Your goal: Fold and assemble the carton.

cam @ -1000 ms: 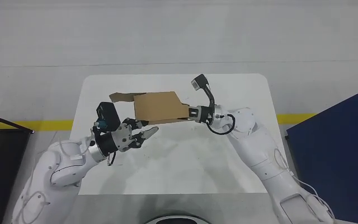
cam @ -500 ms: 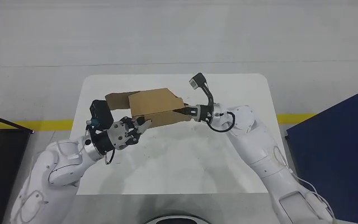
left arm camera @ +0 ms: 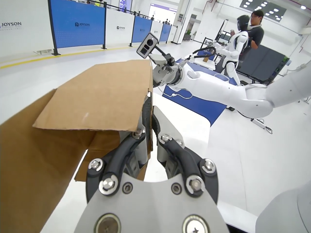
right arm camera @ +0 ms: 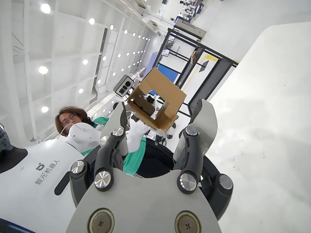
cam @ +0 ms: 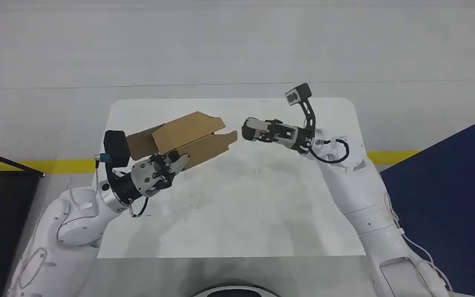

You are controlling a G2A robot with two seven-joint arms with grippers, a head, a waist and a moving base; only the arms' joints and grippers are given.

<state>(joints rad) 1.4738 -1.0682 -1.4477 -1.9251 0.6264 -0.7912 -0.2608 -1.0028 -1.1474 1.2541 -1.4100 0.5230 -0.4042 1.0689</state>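
A brown cardboard carton hangs tilted above the left half of the white table, partly opened into a tube with flaps loose at both ends. My left gripper is shut on its lower side wall; in the left wrist view the fingers pinch the cardboard edge of the carton. My right gripper stands open a little to the right of the carton, apart from it. In the right wrist view the carton shows its hollow end beyond the open right gripper.
Bare table surface lies between the two arms. The table's far edge is close behind the carton. A yellow floor line runs past both sides of the table.
My right gripper let go of the carton, opened and drew back to the right. My left gripper closed on the carton and carried it left, tilting it.
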